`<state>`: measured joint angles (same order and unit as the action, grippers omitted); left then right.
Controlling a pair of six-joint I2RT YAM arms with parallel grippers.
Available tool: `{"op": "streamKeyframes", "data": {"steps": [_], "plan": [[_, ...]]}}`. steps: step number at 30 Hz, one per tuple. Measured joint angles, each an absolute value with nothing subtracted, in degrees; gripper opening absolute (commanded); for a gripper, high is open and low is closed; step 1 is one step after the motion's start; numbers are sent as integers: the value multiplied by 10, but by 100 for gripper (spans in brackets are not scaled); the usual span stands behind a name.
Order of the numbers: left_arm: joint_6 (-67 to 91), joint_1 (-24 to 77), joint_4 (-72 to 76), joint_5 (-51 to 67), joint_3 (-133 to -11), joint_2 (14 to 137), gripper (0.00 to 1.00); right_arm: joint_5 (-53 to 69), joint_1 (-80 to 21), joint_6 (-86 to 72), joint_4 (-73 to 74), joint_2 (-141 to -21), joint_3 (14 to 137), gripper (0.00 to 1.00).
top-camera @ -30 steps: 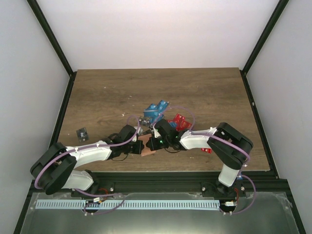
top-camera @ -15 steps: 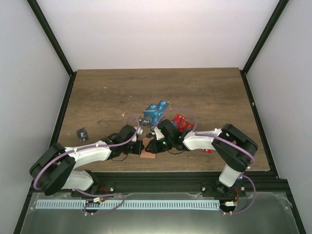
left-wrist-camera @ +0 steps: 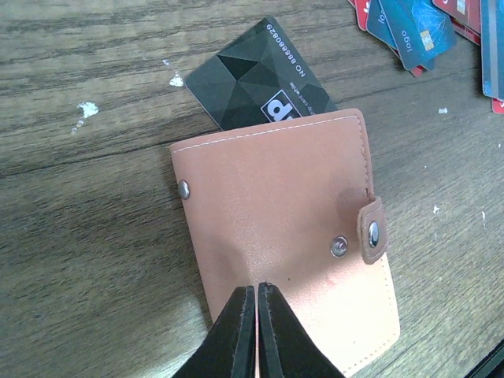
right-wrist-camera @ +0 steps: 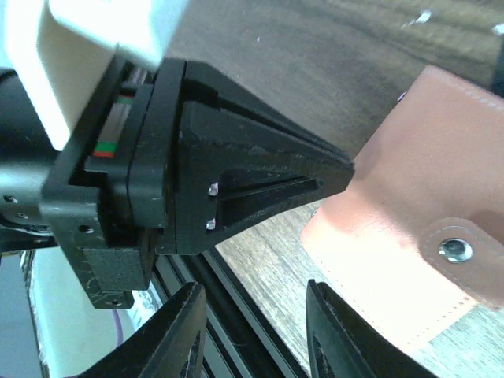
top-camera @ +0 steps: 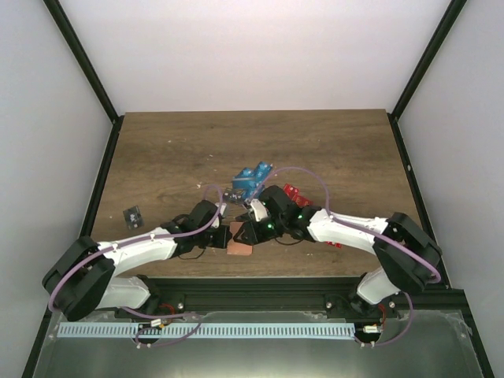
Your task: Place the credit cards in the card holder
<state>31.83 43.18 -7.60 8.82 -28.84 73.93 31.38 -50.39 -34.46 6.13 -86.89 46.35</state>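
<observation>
- The card holder (left-wrist-camera: 283, 228) is lying flat near the front edge of the surface (top-camera: 339, 150). It is showing a tan-orange face with pale stitching along its far edge, and a snap tab (left-wrist-camera: 372, 233) is folding over its right edge.
- A black card (left-wrist-camera: 256, 79) is sticking out of the holder's far end at a slant, partly tucked inside.
- I am keeping my left end effector (left-wrist-camera: 257, 311) pressed together, its tips lying over the near part of the holder's face. I cannot tell whether they are touching it.
- I am holding my right end effector (right-wrist-camera: 252, 315) spread apart and gripping nothing. It is sitting just beside the holder's edge and facing my left one closely.
- The other credit cards (top-camera: 253, 178), blue and red, are lying in a loose heap just beyond the holder, with my right arm covering part of the red ones.
- A lone dark card (top-camera: 134, 215) is lying well off to the left.
</observation>
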Motion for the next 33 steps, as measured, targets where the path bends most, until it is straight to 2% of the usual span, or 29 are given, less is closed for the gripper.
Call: {"op": "streamKeyframes", "data": {"steps": [13, 25, 33], "plan": [[314, 432, -91, 91, -304, 728, 6, 197, -492, -357, 84, -827, 411, 24], [299, 432, -80, 111, -336, 811, 6, 183, -492, -366, 50, -864, 393, 20], [297, 432, -70, 119, -336, 817, 6, 161, -492, -370, 36, -875, 393, 18]]}}
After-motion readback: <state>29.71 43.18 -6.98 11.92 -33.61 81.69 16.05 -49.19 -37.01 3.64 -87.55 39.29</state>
